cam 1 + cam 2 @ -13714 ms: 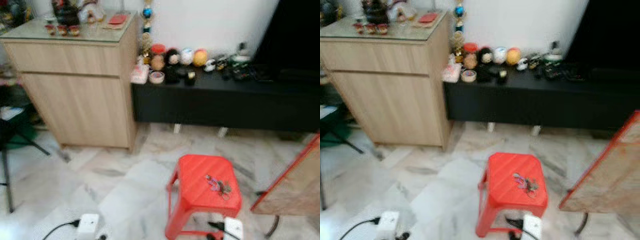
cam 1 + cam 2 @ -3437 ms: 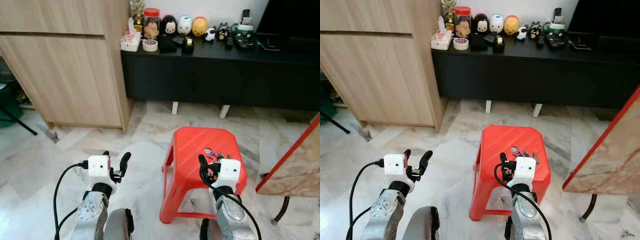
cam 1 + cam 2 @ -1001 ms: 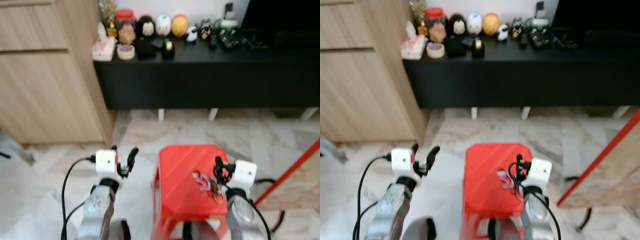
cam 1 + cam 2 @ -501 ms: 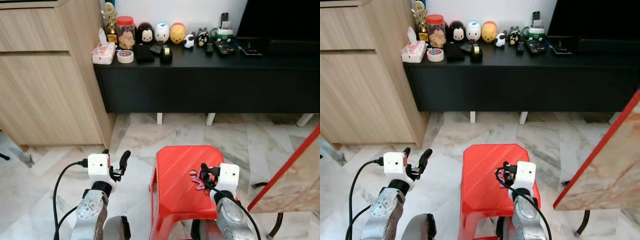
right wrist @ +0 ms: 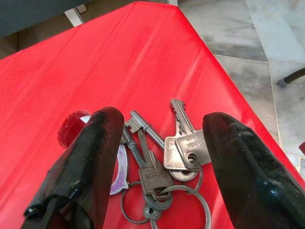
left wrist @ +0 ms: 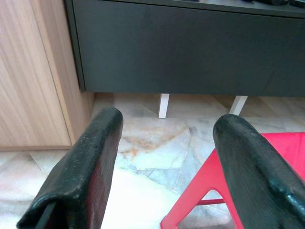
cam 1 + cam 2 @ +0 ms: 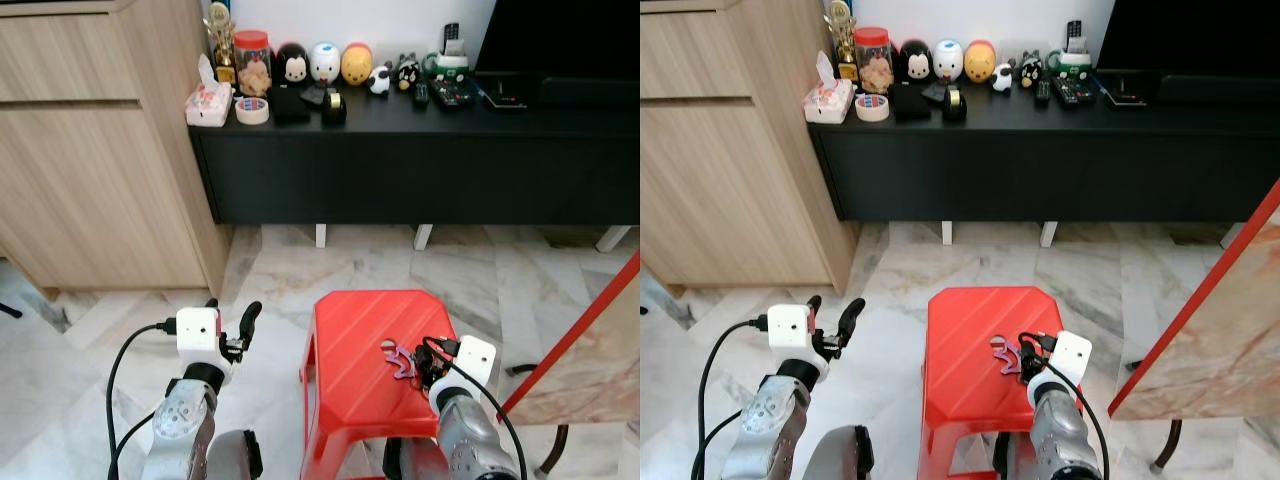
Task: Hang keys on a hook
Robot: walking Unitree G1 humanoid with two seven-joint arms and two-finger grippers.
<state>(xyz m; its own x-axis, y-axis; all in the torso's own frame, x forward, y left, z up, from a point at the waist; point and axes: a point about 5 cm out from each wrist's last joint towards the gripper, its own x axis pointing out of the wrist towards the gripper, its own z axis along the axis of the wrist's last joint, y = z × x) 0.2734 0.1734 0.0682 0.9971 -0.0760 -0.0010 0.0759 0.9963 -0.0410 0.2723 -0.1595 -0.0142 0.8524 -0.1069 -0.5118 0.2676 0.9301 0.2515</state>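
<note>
Keys (image 5: 162, 162) lie in a bunch on the red plastic stool (image 7: 350, 360), toward its right side, with several metal blades fanned out from linked rings and a purple tag beside them. Right gripper (image 5: 157, 143) is lowered to the stool at that bunch, its two black fingers spread wide to either side of it and not touching it. Left gripper (image 7: 232, 322) is held left of the stool over the marble floor (image 7: 280, 270), fingers also parted and holding nothing. Beyond the stool stands a low black console (image 7: 420, 150) lined with figurines, with a wooden cabinet (image 7: 100, 150) at its left end.
</note>
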